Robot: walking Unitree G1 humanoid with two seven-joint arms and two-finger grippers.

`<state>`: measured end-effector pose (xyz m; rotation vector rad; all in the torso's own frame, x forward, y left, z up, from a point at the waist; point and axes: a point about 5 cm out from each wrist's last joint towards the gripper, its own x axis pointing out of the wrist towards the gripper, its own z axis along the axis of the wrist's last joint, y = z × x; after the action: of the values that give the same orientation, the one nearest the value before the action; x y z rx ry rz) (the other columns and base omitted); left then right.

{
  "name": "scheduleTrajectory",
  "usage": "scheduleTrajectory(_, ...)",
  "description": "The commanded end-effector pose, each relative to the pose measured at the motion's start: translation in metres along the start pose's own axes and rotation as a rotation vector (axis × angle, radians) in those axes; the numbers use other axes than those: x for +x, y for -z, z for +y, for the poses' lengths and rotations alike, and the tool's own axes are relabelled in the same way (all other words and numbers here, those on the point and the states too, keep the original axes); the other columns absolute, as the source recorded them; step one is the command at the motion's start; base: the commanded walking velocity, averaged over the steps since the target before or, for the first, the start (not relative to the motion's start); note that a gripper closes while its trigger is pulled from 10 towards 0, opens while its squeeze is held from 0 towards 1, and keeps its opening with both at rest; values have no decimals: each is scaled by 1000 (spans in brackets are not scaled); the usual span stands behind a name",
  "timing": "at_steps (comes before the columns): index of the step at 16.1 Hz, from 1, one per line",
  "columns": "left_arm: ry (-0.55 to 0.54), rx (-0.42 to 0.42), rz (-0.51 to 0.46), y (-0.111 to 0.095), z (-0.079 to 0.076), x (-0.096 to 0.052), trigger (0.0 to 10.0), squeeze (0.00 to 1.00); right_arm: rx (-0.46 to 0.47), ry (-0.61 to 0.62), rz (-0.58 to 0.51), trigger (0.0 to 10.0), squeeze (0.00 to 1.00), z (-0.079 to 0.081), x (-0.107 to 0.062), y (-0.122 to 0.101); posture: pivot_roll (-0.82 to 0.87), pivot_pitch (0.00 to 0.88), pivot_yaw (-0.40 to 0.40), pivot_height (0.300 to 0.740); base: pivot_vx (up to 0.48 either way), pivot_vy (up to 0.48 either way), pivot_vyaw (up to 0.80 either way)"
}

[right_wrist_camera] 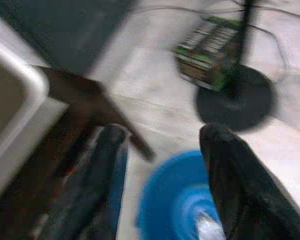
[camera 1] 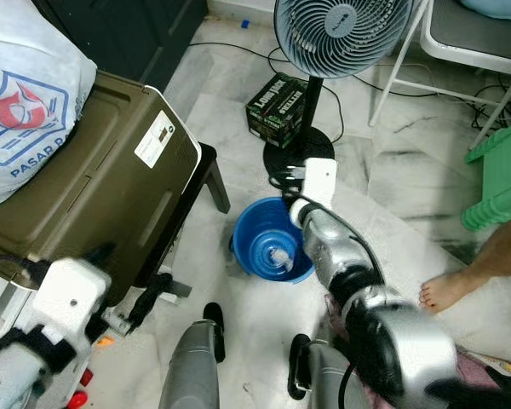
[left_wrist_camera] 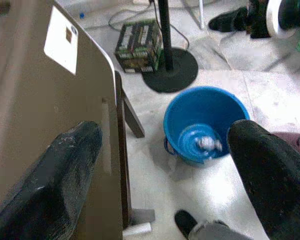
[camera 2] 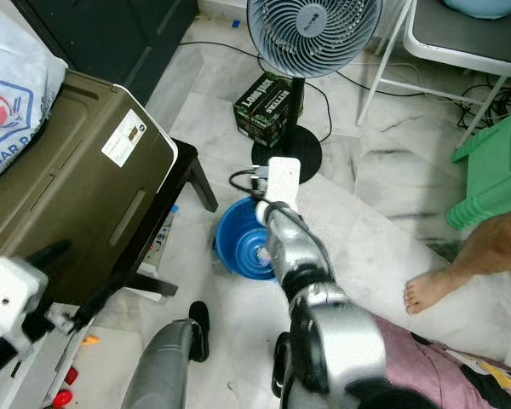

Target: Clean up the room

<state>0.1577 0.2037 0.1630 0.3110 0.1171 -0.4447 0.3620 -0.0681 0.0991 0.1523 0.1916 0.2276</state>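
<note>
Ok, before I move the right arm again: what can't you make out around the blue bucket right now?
- White scrap in the blue bucket: too small to identify.
- Bucket's right side, eye views: hidden behind the right arm.
- Right gripper, right wrist view: motion-blurred; fingers apart over the bucket.
- Green stool: cut off by the frame edge.

Pale marble-look floor [camera 1: 383,196], glossy, brightly lit. Standing fan [camera 1: 339,34] on black round base. Olive case [camera 1: 94,183] on dark stand. Green plastic stool [camera 1: 501,183]; white frame, possibly a chair [camera 1: 460,38].

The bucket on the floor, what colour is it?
Blue; the bucket shows best in the left wrist view.
</note>
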Motion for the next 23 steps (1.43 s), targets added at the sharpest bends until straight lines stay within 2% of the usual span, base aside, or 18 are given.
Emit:
scheduleTrajectory(1,-9,-12,15,4,0,2,10000,0,1,-107,34,10000,1000,16,-6,14,291,334,51,740,0,0,0)
scheduleTrajectory(3,-5,-38,-65,1,-2,27,10000,0,-63,-337,57,10000,1000,25,-52,38,202,286,22,740,0,0,0)
scheduleTrajectory(5,-2,-47,-90,-1,-5,37,10000,0,-66,-388,66,10000,1000,21,-68,41,180,272,16,740,0,0,0)
scheduleTrajectory(7,-4,-64,-122,-2,-8,50,10000,0,-69,-424,84,10000,1000,6,-90,42,128,233,6,740,0,0,0)
scheduleTrajectory(8,2,-75,-148,-2,-11,63,10000,0,-97,-434,108,10000,1000,-14,-103,42,84,195,0,740,0,0,0)
scheduleTrajectory(11,7,-80,-180,-3,-12,77,10000,0,-123,-393,110,10000,1000,-37,-112,35,49,152,1,740,0,0,0)
scheduleTrajectory(12,9,-79,-210,-6,-11,90,10000,0,-155,-361,97,10000,1000,-46,-116,28,30,112,4,740,0,0,0)
scheduleTrajectory(13,8,-77,-220,-6,-11,95,10000,0,-164,-352,100,10000,969,-47,-118,25,26,101,1,740,0,0,0)
scheduleTrajectory(14,-11,-69,-247,-8,-10,103,10000,0,-145,-321,93,10000,643,-47,-121,18,18,76,-3,740,0,0,0)
scheduleTrajectory(15,-38,-64,-256,-9,-8,105,10000,0,-130,-305,86,10000,376,-47,-123,15,17,65,-8,740,0,0,0)
scheduleTrajectory(16,-78,-53,-262,-8,-6,107,10000,0,-122,-276,76,10000,0,-49,-123,12,10,51,-13,740,0,0,0)
scheduleTrajectory(18,-230,-86,-244,6,-1,105,10000,0,-42,60,-15,10000,0,-74,-129,10,-11,13,-7,740,0,0,0)
scheduleTrajectory(20,-324,-155,-208,17,3,102,10000,0,-26,221,-53,10000,0,-80,-137,9,-28,0,6,740,0,0,0)
scheduleTrajectory(21,-309,-172,-221,19,2,102,10000,0,-63,331,-48,10000,0,-82,-141,8,-47,0,6,740,0,0,0)
scheduleTrajectory(22,-301,-173,-228,19,1,102,10000,0,-72,359,-46,10000,0,-82,-142,8,-53,0,1,740,0,0,0)
scheduleTrajectory(23,-293,-157,-225,24,-3,105,10000,0,-143,191,-117,10000,0,-70,-142,3,-64,1,-8,740,0,0,0)
